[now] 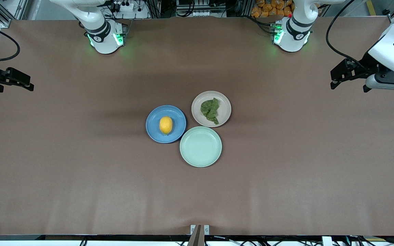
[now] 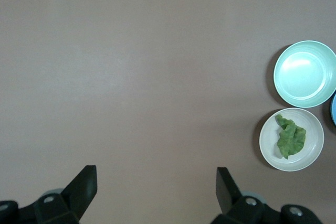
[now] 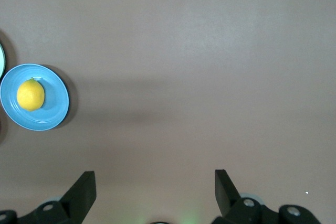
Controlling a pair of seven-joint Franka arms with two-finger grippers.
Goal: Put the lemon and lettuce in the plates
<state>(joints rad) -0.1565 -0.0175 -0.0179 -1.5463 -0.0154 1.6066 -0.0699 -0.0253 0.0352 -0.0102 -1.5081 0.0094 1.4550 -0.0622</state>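
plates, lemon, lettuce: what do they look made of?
Plates: blue plate, beige plate and mint plate look like matte plastic or melamine, uniform in colour with only a soft sheen; could be ceramic.
Lemon: smooth, evenly yellow-orange skin; real or plastic replica, cannot tell.
Lettuce: dark green, crumpled and limp; a real leaf or soft fabric or plastic, look leaves it open.

Evenly and softly lit from overhead, with a faint sheen across the brown table [image 1: 80, 171]. Green glow spilling onto the tabletop beside both arm bases. Soft dark shadows beside the plates, with a mild glare on the mint plate [image 2: 306, 73]. Sharp throughout, perhaps slightly softer toward the corners.
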